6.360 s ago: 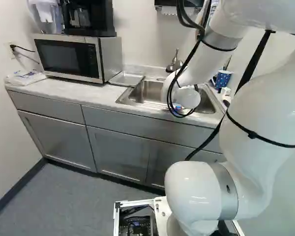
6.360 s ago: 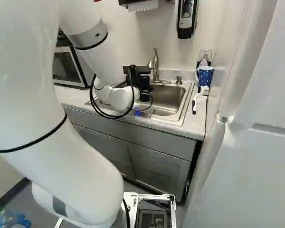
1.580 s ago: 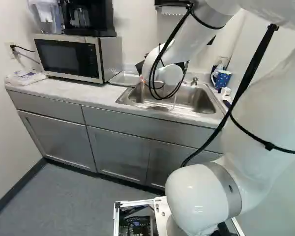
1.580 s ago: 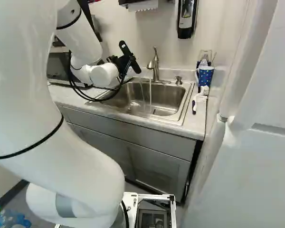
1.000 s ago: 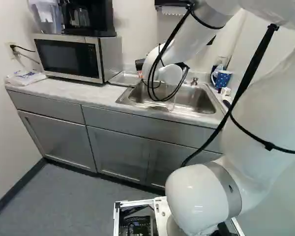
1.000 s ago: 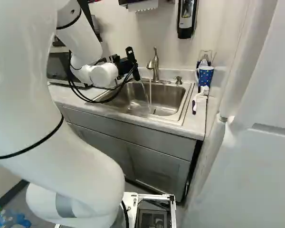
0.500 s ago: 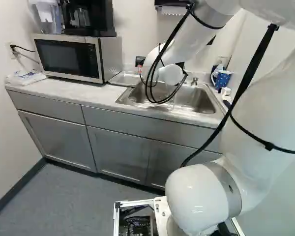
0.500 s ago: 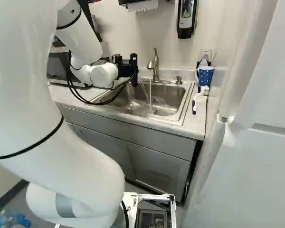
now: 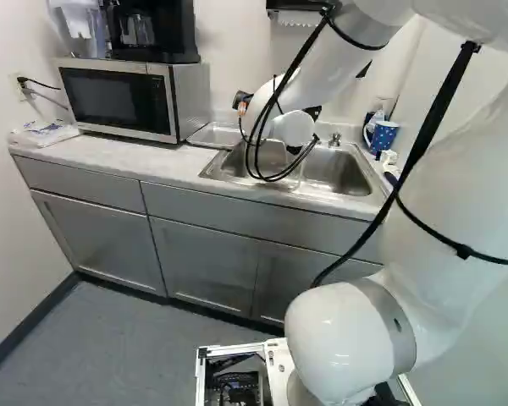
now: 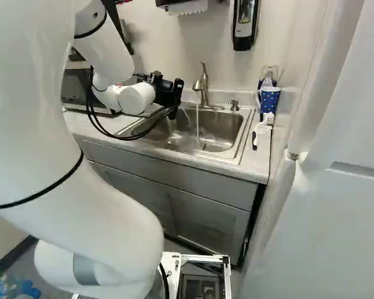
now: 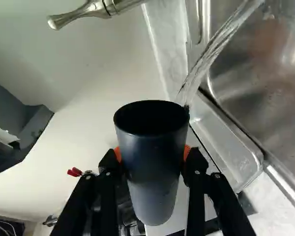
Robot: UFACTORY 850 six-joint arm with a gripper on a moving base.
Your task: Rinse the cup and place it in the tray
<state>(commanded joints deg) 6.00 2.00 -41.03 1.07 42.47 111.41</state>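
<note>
Near the back edge of the sink (image 10: 242, 141), open basin beside me, my pincer (image 10: 165, 93) grips the dark, tapered cup (image 11: 152, 162), water (image 11: 214, 51) streaming at its rim

Along the wall there runs a pale, mottled surface (image 9: 110, 156). At its left end in the left base view lies a crumpled white packet (image 9: 44, 133), then a microwave (image 9: 118, 101), and a shallow metal tray (image 9: 218, 134) between that and the steel sink (image 10: 219, 126) set in. Over at the other end I see a spotted blue mug (image 10: 270, 99) near the wall, and a white-and-blue brush (image 10: 256, 133) in front of it.
</note>
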